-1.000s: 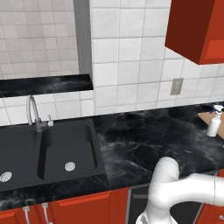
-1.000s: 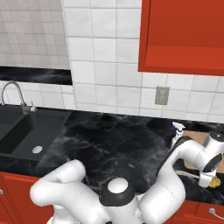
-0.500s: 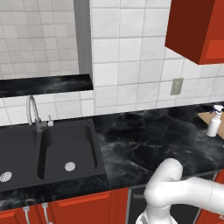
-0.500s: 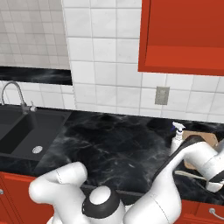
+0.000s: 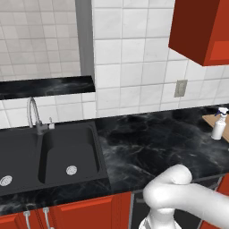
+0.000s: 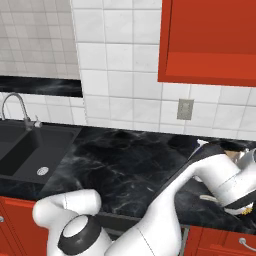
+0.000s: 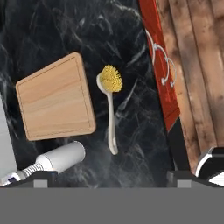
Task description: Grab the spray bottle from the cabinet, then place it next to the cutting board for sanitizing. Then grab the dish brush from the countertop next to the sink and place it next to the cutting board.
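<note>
Gripper (image 7: 111, 177) spread wide and empty above the counter (image 7: 52, 26); brush (image 7: 110, 103) lies just beside the board (image 7: 54, 98) at its 3 o'clock, bottle (image 7: 54, 159) at the board's 6 o'clock

On the table (image 7: 131, 131), in the hand view, the dish brush (image 7: 110, 105) lies just beside the cutting board (image 7: 56, 97), between the board and the table's front edge, its handle parallel to that edge. The spray bottle (image 7: 52, 161) stands just off the board's other side. In the left base view the sink (image 5: 49, 154) sits at the table's left end, well apart from the bottle and board at the right end.
</note>
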